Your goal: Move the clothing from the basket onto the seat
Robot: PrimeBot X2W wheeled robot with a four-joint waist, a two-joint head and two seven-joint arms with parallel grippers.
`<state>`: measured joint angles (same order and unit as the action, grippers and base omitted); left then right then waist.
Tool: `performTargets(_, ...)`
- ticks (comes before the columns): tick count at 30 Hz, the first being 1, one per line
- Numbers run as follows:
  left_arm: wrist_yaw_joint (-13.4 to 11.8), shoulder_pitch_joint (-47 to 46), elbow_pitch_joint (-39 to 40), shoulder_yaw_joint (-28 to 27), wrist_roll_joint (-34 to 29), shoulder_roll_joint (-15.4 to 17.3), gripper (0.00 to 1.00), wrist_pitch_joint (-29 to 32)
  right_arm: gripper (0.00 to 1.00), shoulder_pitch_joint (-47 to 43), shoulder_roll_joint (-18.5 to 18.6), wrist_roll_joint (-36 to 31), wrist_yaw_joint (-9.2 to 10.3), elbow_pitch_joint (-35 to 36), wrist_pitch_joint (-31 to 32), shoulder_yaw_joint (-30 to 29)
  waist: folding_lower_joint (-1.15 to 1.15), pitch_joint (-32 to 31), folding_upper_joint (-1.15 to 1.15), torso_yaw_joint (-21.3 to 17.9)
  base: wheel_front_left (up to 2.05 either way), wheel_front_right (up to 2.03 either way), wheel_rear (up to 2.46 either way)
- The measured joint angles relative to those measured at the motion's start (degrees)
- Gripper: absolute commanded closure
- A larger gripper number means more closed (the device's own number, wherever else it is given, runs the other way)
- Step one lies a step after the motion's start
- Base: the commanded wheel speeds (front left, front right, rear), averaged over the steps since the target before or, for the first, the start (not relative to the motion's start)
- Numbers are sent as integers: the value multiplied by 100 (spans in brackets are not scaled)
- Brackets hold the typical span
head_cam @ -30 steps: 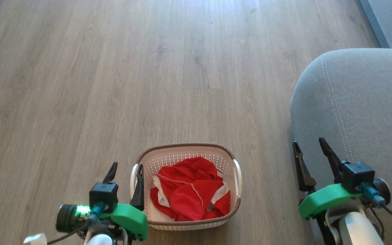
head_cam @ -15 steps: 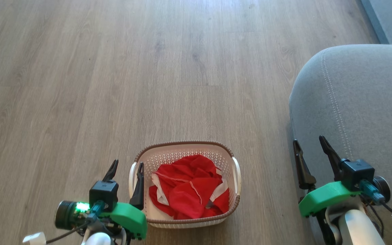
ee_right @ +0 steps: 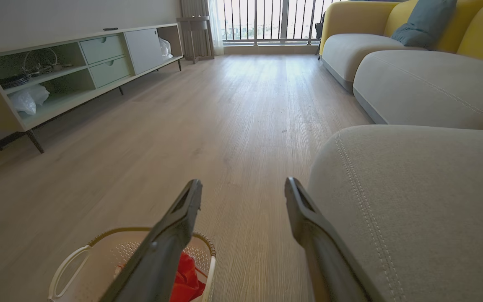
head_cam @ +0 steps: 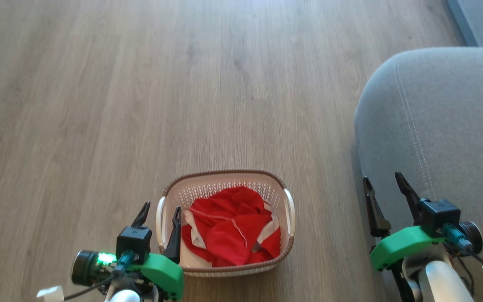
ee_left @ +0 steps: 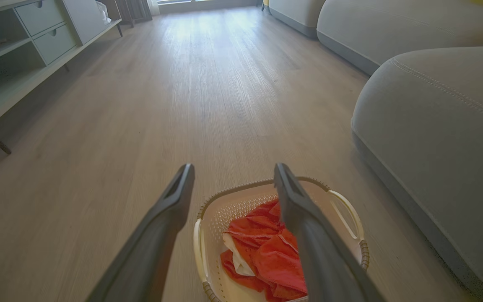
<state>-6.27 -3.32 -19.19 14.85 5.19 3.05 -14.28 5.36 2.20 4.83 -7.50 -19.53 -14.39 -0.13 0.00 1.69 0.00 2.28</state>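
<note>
Floor (head_cam: 141, 105): Pale wood planks run the length of a sunlit living room, seen from the robot's head.
Seat (head_cam: 447, 126): A large grey upholstered cushion with a rounded corner and pale double stitching takes up the right of the head view.
Basket (head_cam: 224, 173): The cream perforated laundry basket, with a brown woven-look rim and white side handles, stands on the planks just ahead of the robot. It is left of the seat, with a strip of bare floor between them.
Clothing (head_cam: 229, 228): A crumpled heap of bright red garments with white panels and white stitching lies inside the basket and covers most of its bottom. It is apart from both grippers.
Left gripper (head_cam: 162, 206): It hovers by the basket's left handle, jaws parted wide and holding nothing. In the head view its inner finger appears just to the right of that handle; whether the two touch cannot be told.
Right gripper (head_cam: 381, 176): It hangs at the seat's floor-side edge, its fingers spread wide with nothing between them. One finger lies along the edge and the other over grey fabric.
Background: In the right wrist view a low pale sideboard (ee_right: 78, 63) with drawers and open shelves lines the wall. Opposite it is a yellow sofa (ee_right: 480, 29) with a teal cushion (ee_right: 424, 23), and a railed window (ee_right: 275, 21) stands at the far end.
</note>
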Motion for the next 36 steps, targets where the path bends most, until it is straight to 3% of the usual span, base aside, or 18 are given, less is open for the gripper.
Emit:
performTargets(9,163,-331,-272,13,-31,-8,0,0,0,288,0,-127,0,-62,0,-198,0,641,0,-174,0,0,0)
performTargets(19,638,-1584,-1078,73,-423,56,0,0,0,705,9,-197,0,125,-1,-479,1,2009,0,-433,0,0,0)
performTargets(24,953,-2234,-1668,414,-655,221,0,0,0,801,9,-143,0,210,-1,-475,2,2722,0,-573,0,0,0)
performTargets(36,1118,-3535,-2631,956,-956,636,0,0,0,1174,10,246,0,442,-8,-121,1,4148,0,-974,0,0,0)
